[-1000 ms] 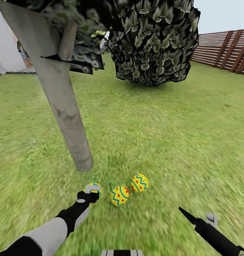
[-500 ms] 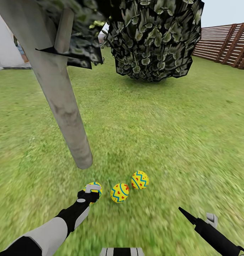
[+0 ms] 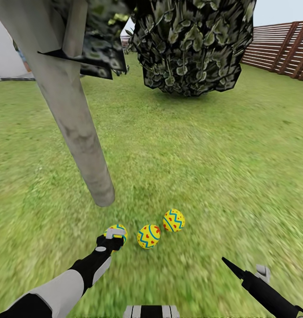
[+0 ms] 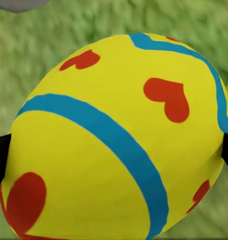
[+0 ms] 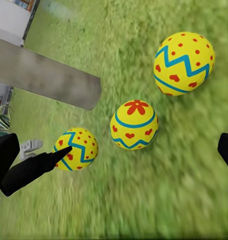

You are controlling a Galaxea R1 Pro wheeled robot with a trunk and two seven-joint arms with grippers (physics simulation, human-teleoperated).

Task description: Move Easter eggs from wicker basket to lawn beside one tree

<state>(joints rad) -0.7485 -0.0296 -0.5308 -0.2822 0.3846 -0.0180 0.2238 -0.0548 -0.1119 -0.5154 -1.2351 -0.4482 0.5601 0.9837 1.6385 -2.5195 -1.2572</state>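
On the lawn, near the foot of the tree, lie three eggs in a short row. The left egg sits right at the tip of the left gripper. In the left wrist view this egg is very big and close, and a dark finger shows at each side of it. The fingers look as if they touch the egg, so the gripper seems to be holding it, with the egg down by the grass.

The middle egg lies just beside the left one. The third egg lies a little farther off, near the middle one. Neither is touched by a gripper.

The right gripper hangs above the grass, well apart from the eggs, on their right side. In the right wrist view its fingers stand wide apart with nothing between them, and all three eggs lie on the grass below.

A brown fence stands far behind.
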